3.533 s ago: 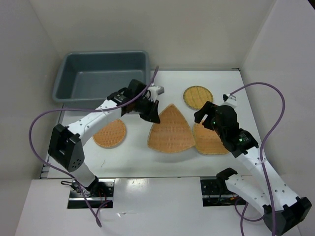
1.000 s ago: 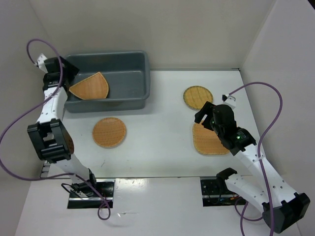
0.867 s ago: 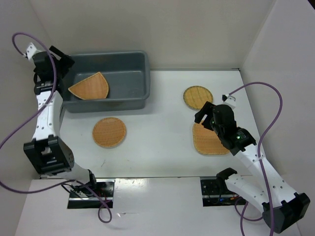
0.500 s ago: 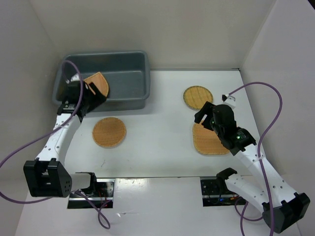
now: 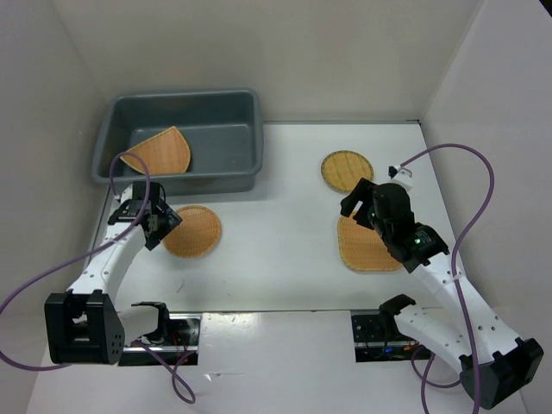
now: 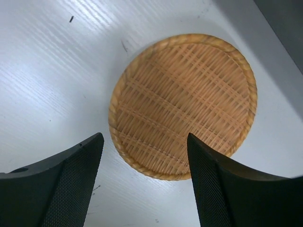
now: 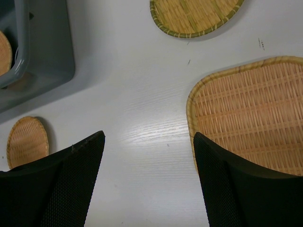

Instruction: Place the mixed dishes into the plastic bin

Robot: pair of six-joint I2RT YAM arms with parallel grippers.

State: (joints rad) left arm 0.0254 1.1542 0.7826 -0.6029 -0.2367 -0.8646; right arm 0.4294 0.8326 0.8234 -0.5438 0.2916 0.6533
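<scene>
Above round plate point(image 6: 183, 105), left claw point(image 6: 143, 139) wide apart, seemingly touching nothing; right claw point(image 7: 149, 137) apart, empty

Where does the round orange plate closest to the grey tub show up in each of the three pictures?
Top external: the round plate lies left of centre on the table, just in front of the plastic bin.
Left wrist: the round plate fills the middle; the plastic bin cuts the top right corner.
Right wrist: the round plate is small, at the lower left edge, below the plastic bin.
Shared landmark: the plastic bin.
</scene>
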